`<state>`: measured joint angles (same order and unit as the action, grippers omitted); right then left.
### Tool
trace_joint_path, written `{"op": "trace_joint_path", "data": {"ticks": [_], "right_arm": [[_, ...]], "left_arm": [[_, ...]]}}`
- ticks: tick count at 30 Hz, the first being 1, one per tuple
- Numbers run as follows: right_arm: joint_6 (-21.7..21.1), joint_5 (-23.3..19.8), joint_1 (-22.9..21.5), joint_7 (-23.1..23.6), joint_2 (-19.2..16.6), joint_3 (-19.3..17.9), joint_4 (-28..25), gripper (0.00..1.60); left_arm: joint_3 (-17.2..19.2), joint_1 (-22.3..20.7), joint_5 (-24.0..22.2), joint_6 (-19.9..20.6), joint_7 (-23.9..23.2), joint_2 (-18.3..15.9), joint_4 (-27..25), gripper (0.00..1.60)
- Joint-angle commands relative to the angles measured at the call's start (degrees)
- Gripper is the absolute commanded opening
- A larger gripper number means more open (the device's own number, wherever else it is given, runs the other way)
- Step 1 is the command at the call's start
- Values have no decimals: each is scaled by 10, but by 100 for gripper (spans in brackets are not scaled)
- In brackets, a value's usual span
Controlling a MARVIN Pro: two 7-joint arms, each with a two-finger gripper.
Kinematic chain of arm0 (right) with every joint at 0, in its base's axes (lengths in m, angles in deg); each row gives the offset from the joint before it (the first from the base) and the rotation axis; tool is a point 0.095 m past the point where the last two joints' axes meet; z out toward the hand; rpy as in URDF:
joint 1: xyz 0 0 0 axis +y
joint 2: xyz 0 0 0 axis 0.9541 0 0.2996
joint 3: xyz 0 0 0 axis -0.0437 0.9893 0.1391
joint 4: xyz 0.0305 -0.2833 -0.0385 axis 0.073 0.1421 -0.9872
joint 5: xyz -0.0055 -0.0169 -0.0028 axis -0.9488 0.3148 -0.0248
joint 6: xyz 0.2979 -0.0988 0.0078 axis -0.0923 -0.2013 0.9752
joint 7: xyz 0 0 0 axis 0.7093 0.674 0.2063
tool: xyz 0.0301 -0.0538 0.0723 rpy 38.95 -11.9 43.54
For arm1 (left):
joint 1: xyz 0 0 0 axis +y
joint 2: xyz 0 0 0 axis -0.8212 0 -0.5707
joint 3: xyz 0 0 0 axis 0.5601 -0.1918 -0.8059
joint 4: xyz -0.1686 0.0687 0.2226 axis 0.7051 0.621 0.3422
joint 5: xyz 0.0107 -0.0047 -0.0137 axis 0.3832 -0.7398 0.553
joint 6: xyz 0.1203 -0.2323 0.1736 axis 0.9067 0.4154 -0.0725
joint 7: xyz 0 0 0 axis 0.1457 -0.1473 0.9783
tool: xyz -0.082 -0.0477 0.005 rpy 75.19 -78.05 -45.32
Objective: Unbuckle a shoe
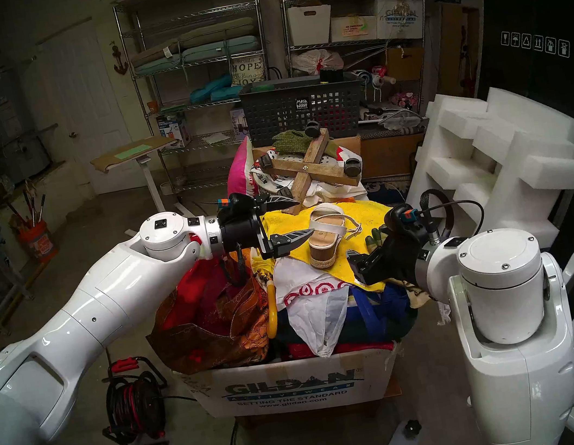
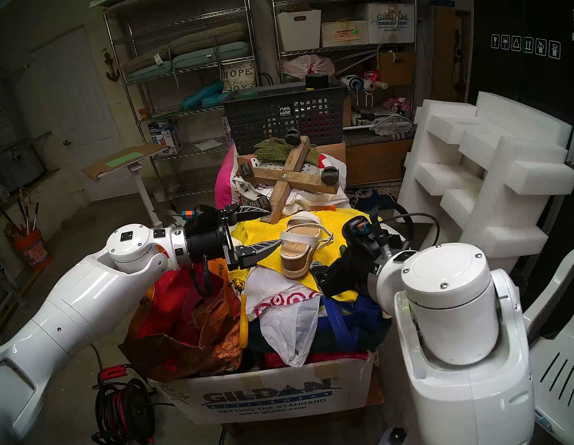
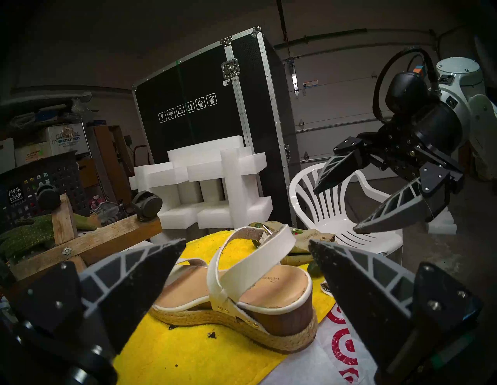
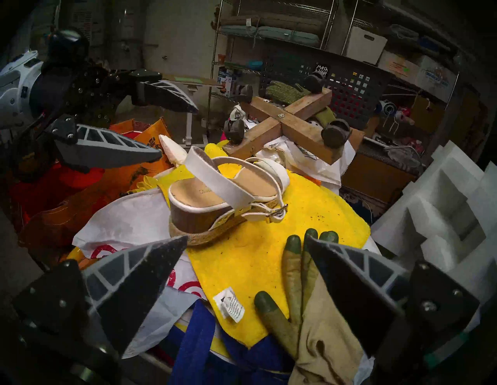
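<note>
The wedge sandal with wide white straps, cream insole, brown heel and woven jute-trimmed sole [image 1: 325, 234] stands upright on a bright yellow terry towel [image 4: 258, 258] draped over a heap of bags and cloth in a cardboard box [image 1: 291, 387]. Taking the sandal as landmark: the left pincer [image 1: 290, 217] hangs level just beside its heel end, fingers spread wide and empty, the nearer finger's tip just beside the heel strap; the right pincer [image 3: 336, 209] waits on the sandal's other side, also spread and holding nothing, tilted down toward the towel. A green-tipped work glove [image 4: 301, 290] lies near the sandal's buckle side.

The thin white ankle strap [image 4: 258, 215] ends in a small metal buckle [image 4: 279, 209] sticking out at the sandal's side. The wedge looks stiff and fairly light, likely to slide or tip on the soft, uneven towel — so one pincer would best brace the solid brown heel, where there is firm, flat material. The strap is limp and narrow; its free tail beyond the buckle seems the place to pinch and feed back — delicately, since the prong is tiny.
</note>
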<state>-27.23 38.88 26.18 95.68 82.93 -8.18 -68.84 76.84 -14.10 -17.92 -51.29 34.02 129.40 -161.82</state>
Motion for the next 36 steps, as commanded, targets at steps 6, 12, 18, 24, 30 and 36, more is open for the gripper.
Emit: {"op": "trace_joint_path", "data": {"ticks": [6, 12, 18, 24, 30, 36], "right_arm": [[0, -24, -37, -100, -4, 43, 44, 160], [0, -36, -43, -135, -5, 53, 59, 160], [2, -40, -53, -170, -6, 65, 67, 160], [2, -47, -64, -196, -6, 77, 88, 160], [4, -46, -67, -213, -6, 83, 105, 160], [4, -45, -64, -220, -7, 82, 98, 160]], "left_arm": [[19, -32, -17, 4, -23, 9, 12, 160], [18, -53, -10, 4, -30, 30, 42, 160], [17, -65, -7, 0, -38, 45, 69, 160], [13, -80, -4, -2, -51, 64, 103, 160], [3, -106, 10, 0, -74, 84, 144, 160], [-4, -131, 25, 4, -101, 110, 174, 160]]}}
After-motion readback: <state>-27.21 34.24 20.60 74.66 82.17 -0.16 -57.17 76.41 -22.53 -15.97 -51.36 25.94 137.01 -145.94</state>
